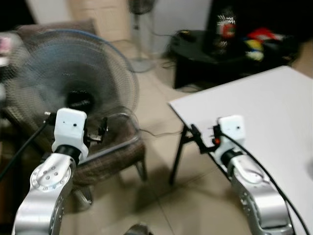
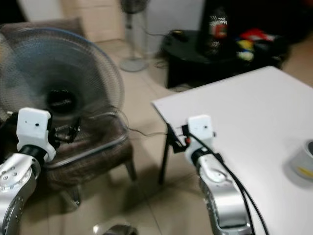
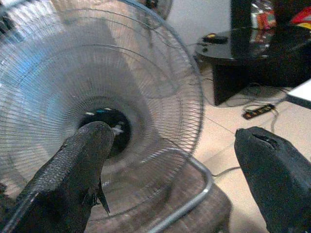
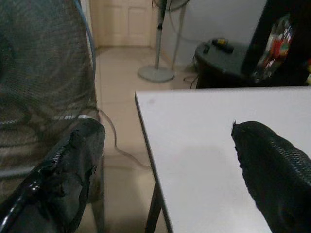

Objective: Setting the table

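Note:
The white table (image 1: 254, 98) takes up the right side, its near corner by my right arm. A small grey round container (image 2: 305, 159) with a yellow mark sits on the table at the far right edge of the right eye view. My right gripper (image 4: 167, 131) is open and empty, hovering over the table's corner edge (image 4: 146, 126). My left gripper (image 3: 175, 141) is open and empty, held up in front of a large fan (image 3: 97, 111), well left of the table.
The large fan (image 1: 68, 83) stands on a woven chair with a metal frame (image 1: 117, 152) at the left. A black low table (image 1: 210, 49) carries a bottle and toys at the back. A pedestal fan (image 1: 139, 29) stands behind. Tiled floor (image 1: 156, 196) lies between chair and table.

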You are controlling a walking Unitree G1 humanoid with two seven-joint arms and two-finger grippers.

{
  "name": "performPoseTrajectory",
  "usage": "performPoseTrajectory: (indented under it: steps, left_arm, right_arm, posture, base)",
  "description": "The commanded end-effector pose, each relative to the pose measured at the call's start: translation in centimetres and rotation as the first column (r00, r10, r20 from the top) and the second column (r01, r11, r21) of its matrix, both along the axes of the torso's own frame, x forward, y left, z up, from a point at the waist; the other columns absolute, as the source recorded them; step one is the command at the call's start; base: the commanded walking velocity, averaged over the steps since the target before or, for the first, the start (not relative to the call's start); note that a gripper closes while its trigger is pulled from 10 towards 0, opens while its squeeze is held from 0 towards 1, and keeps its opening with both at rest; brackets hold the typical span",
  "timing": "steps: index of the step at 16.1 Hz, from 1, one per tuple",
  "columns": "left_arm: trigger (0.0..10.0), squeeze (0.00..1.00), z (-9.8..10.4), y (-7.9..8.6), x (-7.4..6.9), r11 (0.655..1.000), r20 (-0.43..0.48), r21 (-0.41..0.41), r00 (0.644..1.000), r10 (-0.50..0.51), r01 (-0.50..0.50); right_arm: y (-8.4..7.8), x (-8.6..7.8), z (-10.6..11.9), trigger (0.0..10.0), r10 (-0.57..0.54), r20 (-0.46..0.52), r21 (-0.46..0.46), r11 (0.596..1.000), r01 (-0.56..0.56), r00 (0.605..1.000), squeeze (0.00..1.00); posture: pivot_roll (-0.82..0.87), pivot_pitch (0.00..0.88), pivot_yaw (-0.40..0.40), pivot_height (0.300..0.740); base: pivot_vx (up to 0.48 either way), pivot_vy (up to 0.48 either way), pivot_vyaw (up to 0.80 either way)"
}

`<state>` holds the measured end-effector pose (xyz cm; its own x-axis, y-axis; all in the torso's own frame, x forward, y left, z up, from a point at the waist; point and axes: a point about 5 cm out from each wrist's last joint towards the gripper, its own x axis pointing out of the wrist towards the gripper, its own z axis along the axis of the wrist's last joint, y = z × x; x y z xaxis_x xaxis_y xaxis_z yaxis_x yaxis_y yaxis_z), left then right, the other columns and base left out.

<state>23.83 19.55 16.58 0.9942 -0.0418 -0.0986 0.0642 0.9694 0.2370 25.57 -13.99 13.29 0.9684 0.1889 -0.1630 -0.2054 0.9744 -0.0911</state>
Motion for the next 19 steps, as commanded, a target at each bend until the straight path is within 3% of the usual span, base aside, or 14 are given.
performPoseTrajectory:
  steps: [1, 3, 7, 10, 13, 19]
  left_arm:
    - [10.0, 0.00, 0.1, -0.1, 0.4, 1.000, 0.002, 0.020, 1.000, -0.002, 0.002]
    - [10.0, 0.00, 0.6, 0.0, 0.8, 1.000, 0.026, 0.031, 1.000, -0.003, 0.002]
    - [10.0, 0.00, 0.8, 0.4, 0.7, 1.000, 0.031, 0.031, 1.000, 0.004, -0.005]
    - [10.0, 0.00, 0.0, -0.1, 0.5, 1.000, -0.028, -0.027, 1.000, -0.007, 0.006]
    - [10.0, 0.00, -0.9, 0.0, 0.2, 0.999, -0.092, -0.011, 0.995, 0.034, -0.035]
    - [10.0, 0.00, -0.3, -0.2, -0.4, 0.998, -0.044, 0.049, 0.998, 0.040, -0.038]
  right_arm:
    - [0.0, 0.4, 0.4, 10.0, -0.011, 0.026, -0.007, 1.000, 0.011, 1.000, 1.00]
    - [-0.1, 1.1, 1.1, 10.0, -0.036, 0.083, -0.006, 0.999, 0.036, 0.996, 1.00]
    - [1.0, 1.0, 1.3, 10.0, 0.058, 0.100, -0.006, 0.998, -0.058, 0.993, 1.00]
    - [1.5, 0.6, 0.8, 10.0, 0.108, 0.059, 0.044, 0.993, -0.110, 0.992, 1.00]
    - [1.3, 0.7, -0.1, 10.0, 0.104, 0.006, 0.029, 0.994, -0.105, 0.995, 1.00]
    - [2.2, 1.3, 0.2, 10.0, 0.165, 0.022, 0.064, 0.984, -0.166, 0.986, 1.00]
  posture:
    - [0.17, 0.000, 0.009, 0.740]
    - [0.17, 0.000, 0.008, 0.740]
    - [0.17, 0.000, 0.011, 0.740]
    - [0.18, 0.000, -0.002, 0.740]
    - [0.20, 0.000, -0.020, 0.740]
    - [0.24, 0.000, -0.058, 0.740]
  base:
    - [0.000, 0.000, 0.80]
    - [0.000, 0.000, 0.80]
    - [0.000, 0.000, 0.80]
    - [0.000, 0.000, 0.80]
    - [0.000, 0.000, 0.80]
    - [0.000, 0.000, 0.80]
